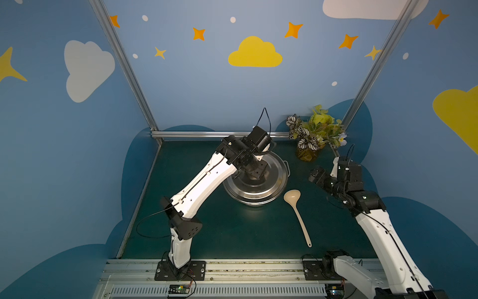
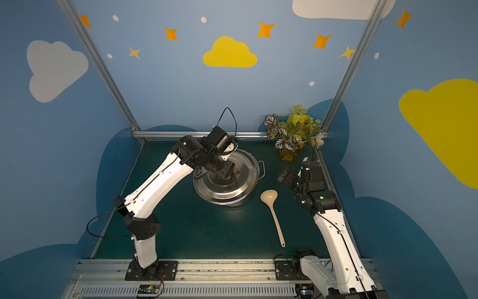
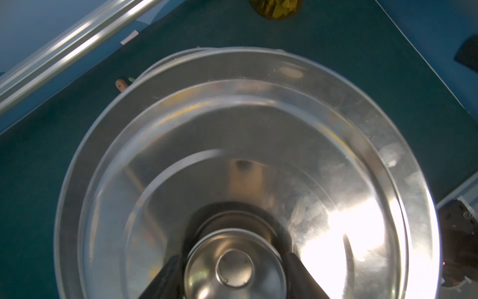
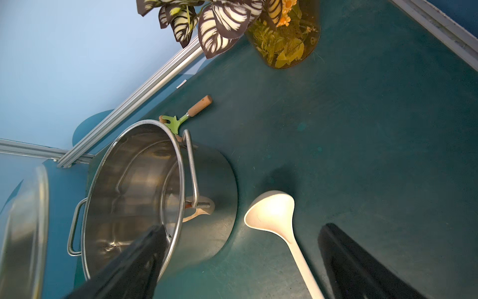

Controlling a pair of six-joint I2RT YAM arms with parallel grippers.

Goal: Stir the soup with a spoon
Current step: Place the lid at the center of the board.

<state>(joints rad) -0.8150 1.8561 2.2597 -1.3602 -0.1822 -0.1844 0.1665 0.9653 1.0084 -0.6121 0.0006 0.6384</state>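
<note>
**Lid aloft, spoon on the mat**

Your left gripper [image 1: 255,173] pinches the knob [image 3: 232,269] of the lid [image 3: 232,124], held tilted above the open pot [image 4: 217,181]. Your right gripper [image 4: 243,230] hangs spread wide, touching nothing, near the spoon [image 1: 298,217]. The spoon lies flat on the mat [image 1: 232,233], just right of the pot. There is open mat nearer you; a plant [image 1: 315,132] fills the far right corner.

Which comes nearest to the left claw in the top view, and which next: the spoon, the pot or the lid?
1. lid: its knob is clamped in the left claw, and it is held raised over the pot.
2. pot: just beneath the lid, mostly hidden by it.
3. spoon: lying flat off to the pot's right, untouched.
</note>
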